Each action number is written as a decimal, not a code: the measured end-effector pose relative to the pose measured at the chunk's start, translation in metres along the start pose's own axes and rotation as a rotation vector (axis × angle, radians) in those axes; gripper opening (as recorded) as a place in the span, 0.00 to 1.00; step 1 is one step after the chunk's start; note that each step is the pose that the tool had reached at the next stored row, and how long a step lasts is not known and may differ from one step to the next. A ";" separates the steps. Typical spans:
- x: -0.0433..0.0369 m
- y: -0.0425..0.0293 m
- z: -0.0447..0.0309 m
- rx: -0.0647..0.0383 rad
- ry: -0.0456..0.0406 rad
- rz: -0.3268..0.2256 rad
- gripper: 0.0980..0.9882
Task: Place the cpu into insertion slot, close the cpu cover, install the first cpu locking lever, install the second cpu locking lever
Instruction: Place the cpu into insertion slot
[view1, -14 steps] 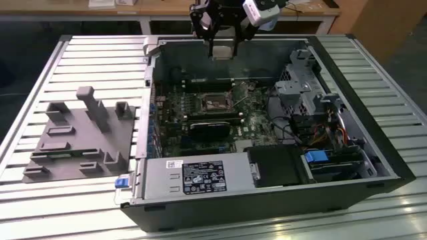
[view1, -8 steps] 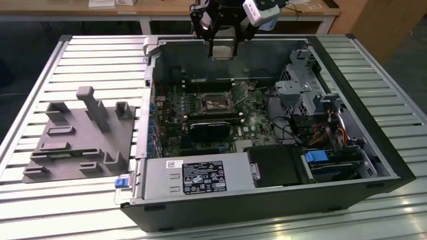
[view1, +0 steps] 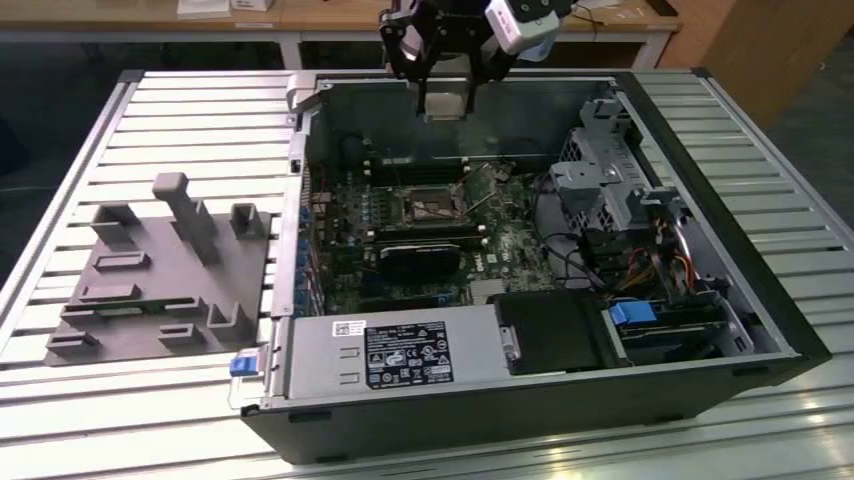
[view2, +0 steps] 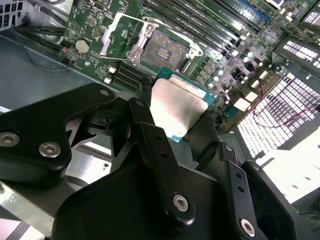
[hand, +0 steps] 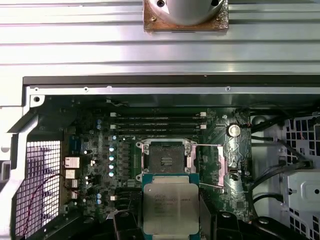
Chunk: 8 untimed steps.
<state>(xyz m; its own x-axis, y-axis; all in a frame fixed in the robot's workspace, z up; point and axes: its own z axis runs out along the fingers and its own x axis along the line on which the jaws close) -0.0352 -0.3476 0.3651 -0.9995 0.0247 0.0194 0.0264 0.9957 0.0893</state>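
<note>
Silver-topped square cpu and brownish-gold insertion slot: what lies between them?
Nothing; in the second wrist view the stretch from cpu to insertion slot is bare.

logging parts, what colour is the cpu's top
The cpu top is dull silver-grey, clearest in the first wrist view.

Robotics lab or workshop. Evidence: a slatted aluminium worktop carrying an opened computer case with its board exposed; a grey moulded parts fixture lying beside the case on the exterior view's left; a robot arm hanging over the case; wooden benches along the background, dark floor beneath them.
</note>
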 end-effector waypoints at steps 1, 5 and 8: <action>0.0000 -0.0001 0.0012 0.000 -0.0001 0.000 0.49; -0.0001 -0.0007 0.0072 0.000 0.0000 0.000 0.49; -0.0002 -0.0012 0.0128 0.000 -0.0001 0.000 0.49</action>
<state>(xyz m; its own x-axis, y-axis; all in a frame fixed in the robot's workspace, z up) -0.0352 -0.3477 0.3523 -0.9995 0.0247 0.0193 0.0264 0.9956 0.0894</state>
